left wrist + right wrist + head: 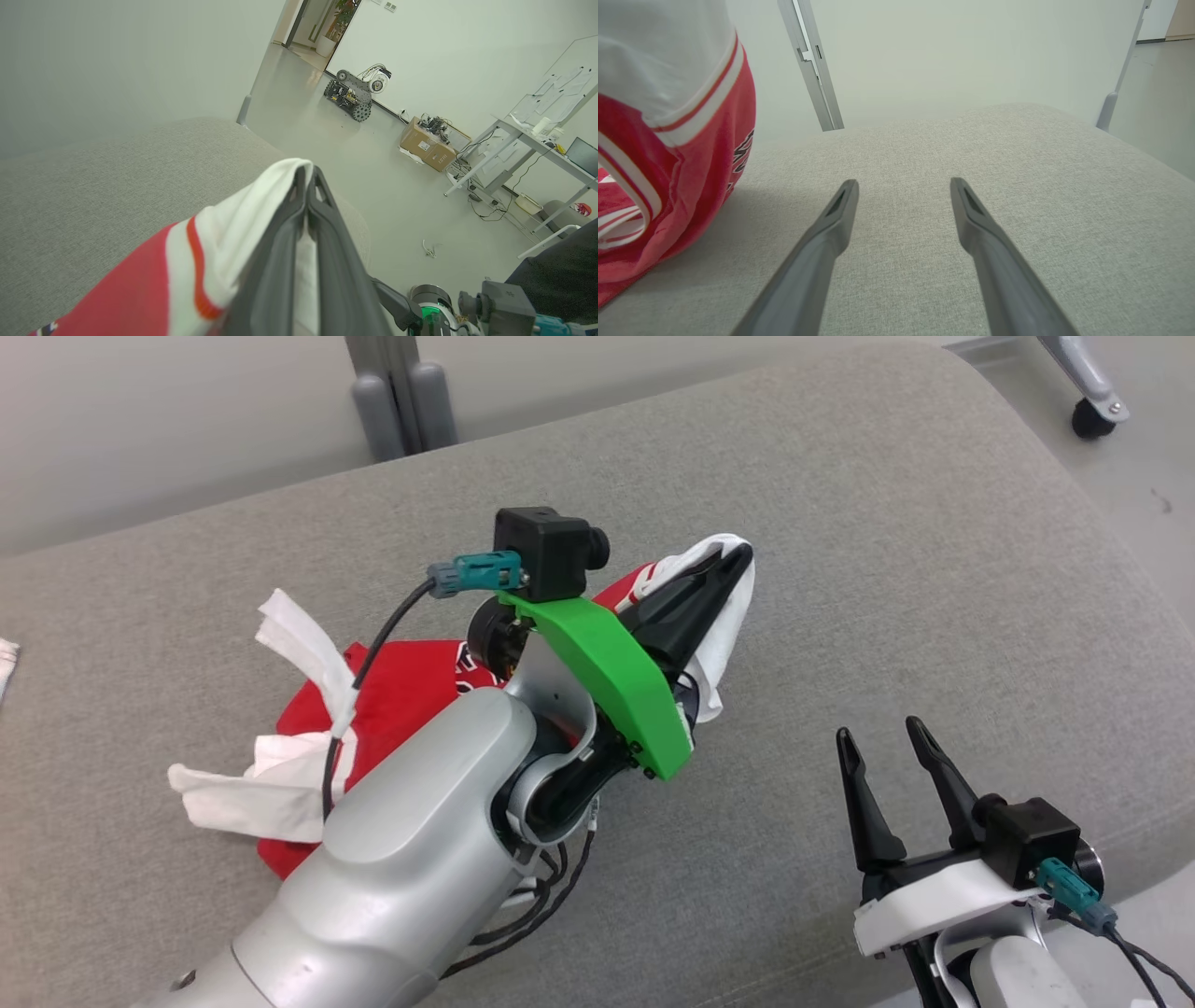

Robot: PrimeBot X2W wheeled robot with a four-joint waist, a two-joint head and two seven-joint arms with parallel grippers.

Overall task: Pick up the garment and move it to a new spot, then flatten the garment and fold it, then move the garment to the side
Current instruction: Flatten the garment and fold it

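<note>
pinching a white edge of the red and white garment [411, 686] in the left jaws, shut tight, lifted over the middle of the grey cushion [887, 541]. trailing from there in a crumpled heap down to the cushion's left half, touching it. holding the right jaws spread wide and empty, low over the near right edge, clear of the garment.

Robotics lab, small wheeled robot [356, 93] on pale floor [327, 154], cardboard boxes [427, 147], cable-strewn desk [528, 138], whiteboard [572, 88]
</note>
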